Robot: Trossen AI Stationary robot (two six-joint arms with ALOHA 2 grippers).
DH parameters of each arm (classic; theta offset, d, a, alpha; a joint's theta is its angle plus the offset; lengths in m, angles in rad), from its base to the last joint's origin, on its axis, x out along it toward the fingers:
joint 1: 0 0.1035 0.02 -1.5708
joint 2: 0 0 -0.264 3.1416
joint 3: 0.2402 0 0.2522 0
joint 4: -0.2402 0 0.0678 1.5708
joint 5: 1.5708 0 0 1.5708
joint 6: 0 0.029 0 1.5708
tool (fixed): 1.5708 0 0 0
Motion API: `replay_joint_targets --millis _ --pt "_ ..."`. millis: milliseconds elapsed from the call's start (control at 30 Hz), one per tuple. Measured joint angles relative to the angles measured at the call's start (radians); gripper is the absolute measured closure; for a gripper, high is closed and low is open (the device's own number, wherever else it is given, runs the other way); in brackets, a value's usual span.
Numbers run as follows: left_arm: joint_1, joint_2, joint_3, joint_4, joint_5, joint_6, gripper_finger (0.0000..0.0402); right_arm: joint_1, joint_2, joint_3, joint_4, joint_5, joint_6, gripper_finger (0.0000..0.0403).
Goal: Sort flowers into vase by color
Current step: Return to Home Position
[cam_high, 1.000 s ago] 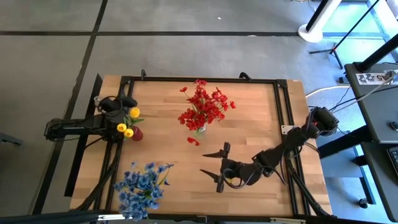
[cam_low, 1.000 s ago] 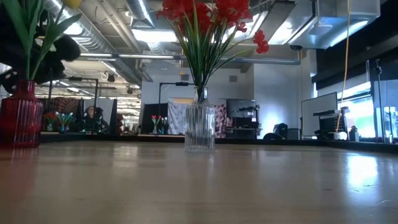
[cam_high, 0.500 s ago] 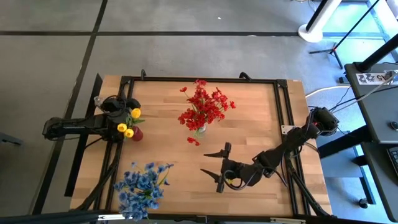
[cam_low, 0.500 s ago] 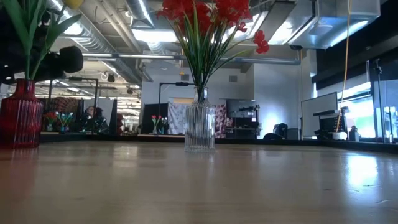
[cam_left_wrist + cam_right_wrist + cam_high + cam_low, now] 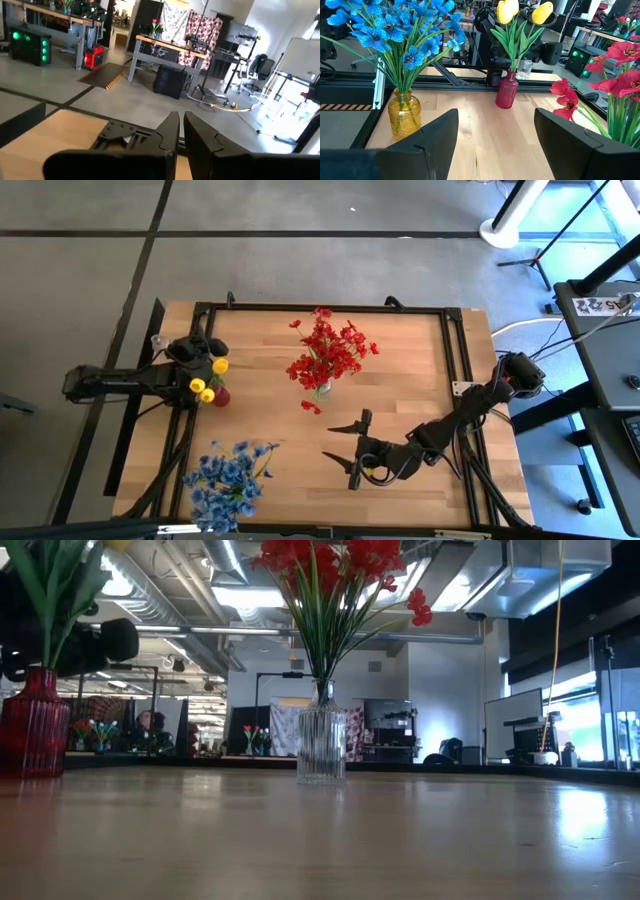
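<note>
Red flowers (image 5: 330, 352) stand in a clear ribbed vase (image 5: 321, 745) at the table's middle. Yellow flowers (image 5: 206, 378) stand in a red vase (image 5: 506, 91) at the left edge. Blue flowers (image 5: 228, 480) fill an amber vase (image 5: 405, 115) at the near left. My left gripper (image 5: 180, 116) is shut and holds nothing. It sits by the yellow flowers (image 5: 198, 343) and points level out over the table's frame. My right gripper (image 5: 345, 443) hovers open at the near right. It faces the vases (image 5: 495, 120) with nothing between its fingers.
A black frame (image 5: 330, 308) runs around the wooden tabletop (image 5: 400, 370). A red bloom (image 5: 311, 406) hangs low beside the clear vase. Bare wood lies between my right gripper and the vases. Benches and gear fill the room beyond.
My left gripper has rolled about its own pointing line while staying beside the yellow flowers. The dark arm behind the red vase stands a little lower in the low view. The flowers and vases have kept still.
</note>
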Motion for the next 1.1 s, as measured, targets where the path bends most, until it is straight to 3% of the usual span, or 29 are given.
replay_joint_targets --millis 367,567,767,967,1100 --pt "0.121 -0.186 0.0 -0.002 0.0 -0.29 0.0379 0.0 0.0 0.0 -0.001 0.0 0.029 0.0143" --pt "0.122 -0.287 0.0 -0.004 0.001 -0.369 0.0379 0.025 0.0 0.0 -0.001 0.023 0.042 0.0143" --pt "0.083 -0.285 0.0 -0.005 0.003 -0.593 0.0379 0.079 0.0 0.0 -0.001 0.115 0.052 0.0143" --pt "0.082 -0.285 0.0 -0.005 0.007 -0.592 0.0379 0.138 0.0 0.0 0.0 0.198 0.055 0.0143" --pt "0.084 -0.284 0.0 -0.004 0.103 -0.512 0.0379 0.154 0.0 0.0 0.0 0.238 0.055 0.0143"
